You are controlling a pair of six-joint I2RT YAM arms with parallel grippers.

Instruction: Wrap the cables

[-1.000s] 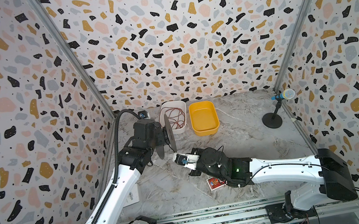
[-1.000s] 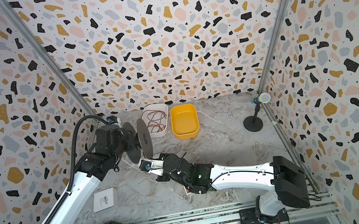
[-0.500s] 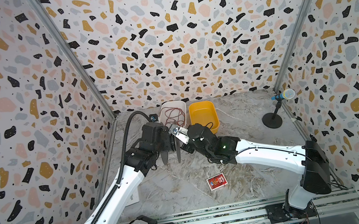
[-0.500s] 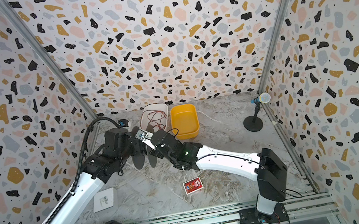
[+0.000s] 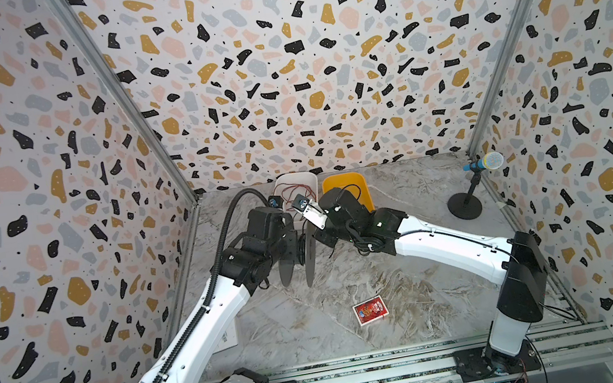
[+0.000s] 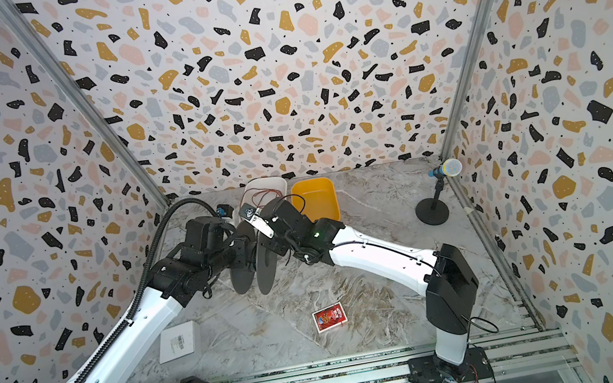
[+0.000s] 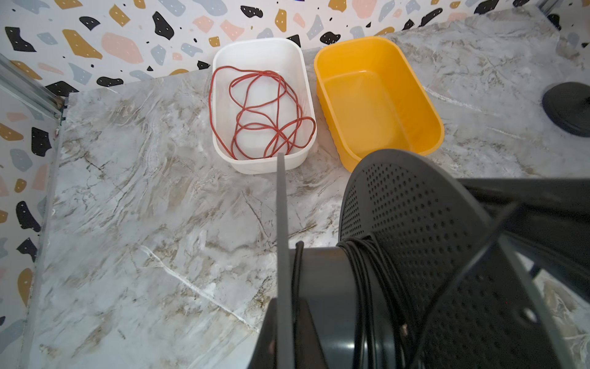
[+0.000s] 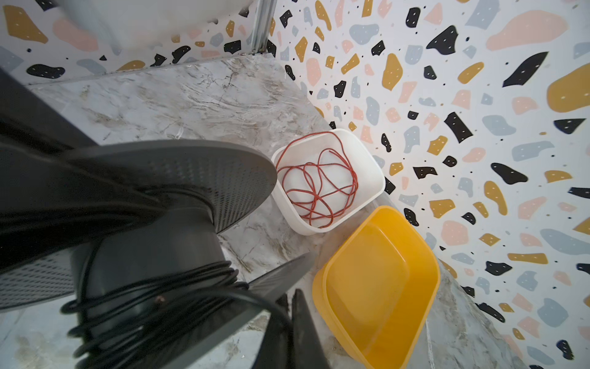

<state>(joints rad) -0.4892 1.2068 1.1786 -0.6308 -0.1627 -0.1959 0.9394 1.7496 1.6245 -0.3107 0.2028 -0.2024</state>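
Mid-table, just in front of tubs: dark grey reel [image 5: 309, 255], flanges upright, held up betw. both arms. L gripper [image 7: 285, 308]: clamped on thin rim of one flange. R gripper [image 8: 289, 298]: closed, black cord [image 8: 166, 287] running off hub into fingertips, seemingly pinched there. Rest of cord wound in several turns round hub, bunched vs. perforated flange. Behind reel: white tub [image 7: 220, 147] w/ loose red-brown wire [image 7: 255, 105], yellow tub [image 7: 319, 60] just beside. Card pack [image 5: 370, 310] flat nr front; mic stand [image 5: 465, 206] by R wall.
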